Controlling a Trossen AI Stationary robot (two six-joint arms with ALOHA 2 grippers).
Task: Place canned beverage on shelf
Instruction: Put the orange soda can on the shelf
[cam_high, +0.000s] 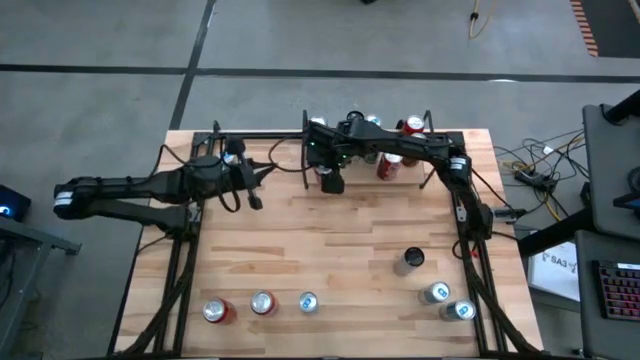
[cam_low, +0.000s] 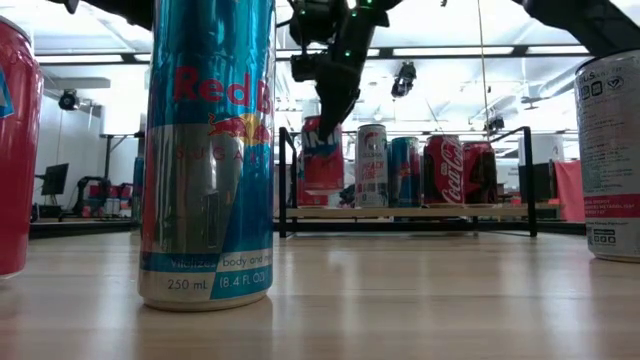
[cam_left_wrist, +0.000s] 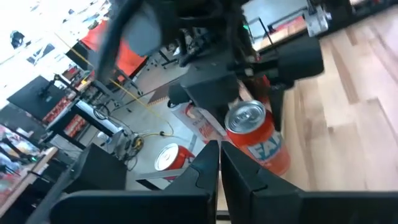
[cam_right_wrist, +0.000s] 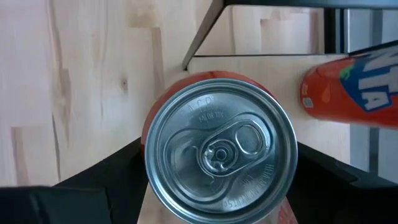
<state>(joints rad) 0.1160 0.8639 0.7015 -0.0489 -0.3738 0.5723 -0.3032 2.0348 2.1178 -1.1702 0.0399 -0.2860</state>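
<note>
My right gripper (cam_high: 331, 180) reaches across to the left end of the shelf (cam_low: 420, 212) and is shut on a red can (cam_low: 322, 155). The can is upright over the shelf board's left end (cam_right_wrist: 261, 37). Whether its bottom rests on the board, I cannot tell. An orange Fanta can (cam_right_wrist: 351, 87) stands right beside it on the shelf, with several more cans (cam_low: 440, 170) further along. My left gripper (cam_high: 262, 178) hovers shut over the table's far left part, left of the shelf, with nothing in it. My right gripper pinches the red can's side wall just under the top rim (cam_right_wrist: 155, 109) between its two fingers (cam_right_wrist: 106, 177), one on each side. The fingers come from above, slanting down. The can stays upright, its lid (cam_right_wrist: 221, 149) up.
Three cans (cam_high: 262, 303) stand in a row near the table's front left. A dark can (cam_high: 411, 260) and two silver ones (cam_high: 447, 302) stand at the front right. A tall blue can (cam_low: 207, 150) stands close to the low camera. Bare wood lies in the table's middle.
</note>
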